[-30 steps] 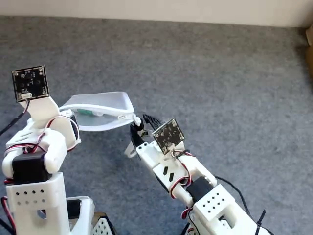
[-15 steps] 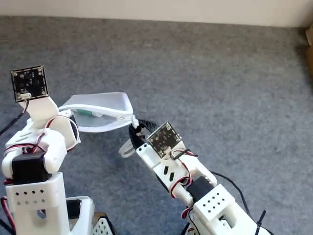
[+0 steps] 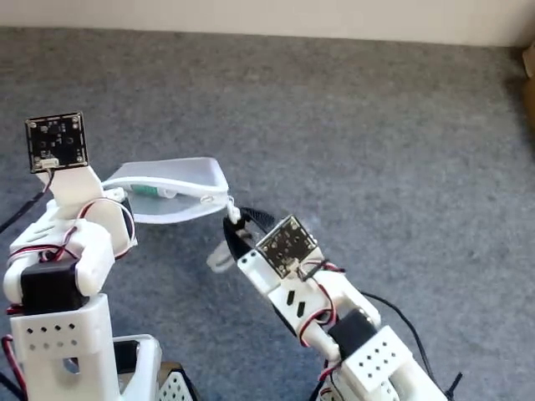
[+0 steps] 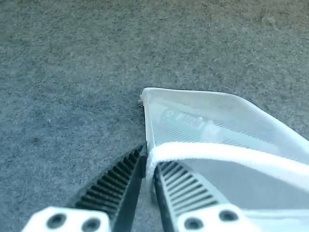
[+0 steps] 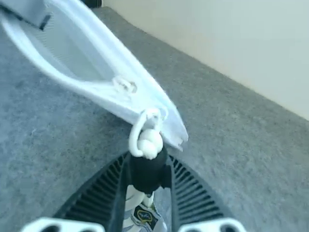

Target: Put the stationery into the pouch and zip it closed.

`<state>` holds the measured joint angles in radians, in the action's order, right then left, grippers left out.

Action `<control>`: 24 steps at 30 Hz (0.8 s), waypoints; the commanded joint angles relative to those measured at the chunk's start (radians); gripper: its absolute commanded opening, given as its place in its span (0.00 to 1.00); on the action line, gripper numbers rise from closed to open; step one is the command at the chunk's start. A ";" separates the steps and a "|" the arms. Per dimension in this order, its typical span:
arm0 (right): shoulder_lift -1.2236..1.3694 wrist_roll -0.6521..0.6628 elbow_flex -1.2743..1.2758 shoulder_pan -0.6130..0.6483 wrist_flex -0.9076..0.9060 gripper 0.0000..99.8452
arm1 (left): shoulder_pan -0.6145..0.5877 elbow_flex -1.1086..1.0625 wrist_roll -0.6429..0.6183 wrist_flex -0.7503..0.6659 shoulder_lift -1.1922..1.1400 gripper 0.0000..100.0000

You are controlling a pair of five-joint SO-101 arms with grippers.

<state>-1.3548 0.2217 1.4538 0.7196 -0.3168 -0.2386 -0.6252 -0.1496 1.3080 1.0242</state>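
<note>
The white mesh pouch (image 3: 180, 180) hangs just above the grey carpet between the two arms, and a green item (image 3: 151, 191) shows through its side. My left gripper (image 4: 149, 166) is shut on the pouch (image 4: 217, 130) at its white rim, at the end nearest the left arm. My right gripper (image 5: 145, 176) is shut on the black zipper pull (image 5: 145, 170) at the pouch's (image 5: 91, 67) other end, with a white cord loop and bead (image 5: 146, 137) just beyond the fingertips. In the high view the right gripper (image 3: 235, 224) sits at the pouch's right corner.
Grey carpet (image 3: 376, 134) stretches open to the right and back, up to a pale wall. A small printed tag (image 5: 143, 215) hangs under the zipper pull between the right fingers.
The right arm has drawn back a little toward its base, and its gripper has closed on the zipper pull. The pouch and the left arm have barely shifted.
</note>
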 commanded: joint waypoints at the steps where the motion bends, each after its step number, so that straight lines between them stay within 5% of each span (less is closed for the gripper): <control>1: -0.125 0.012 -0.079 0.027 -0.163 0.00 | 0.021 0.035 0.009 -0.011 0.002 0.01; 13: -0.308 0.080 -0.073 0.269 -0.530 0.00 | 0.038 0.044 0.127 -0.078 0.002 0.20; 24: -0.326 0.091 -0.068 0.400 -0.595 0.00 | 0.335 0.087 0.295 -0.089 0.002 0.25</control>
<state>-1.6632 0.2984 1.4523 1.0802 -0.9076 -0.0284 -0.6053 0.0821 1.2482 1.0273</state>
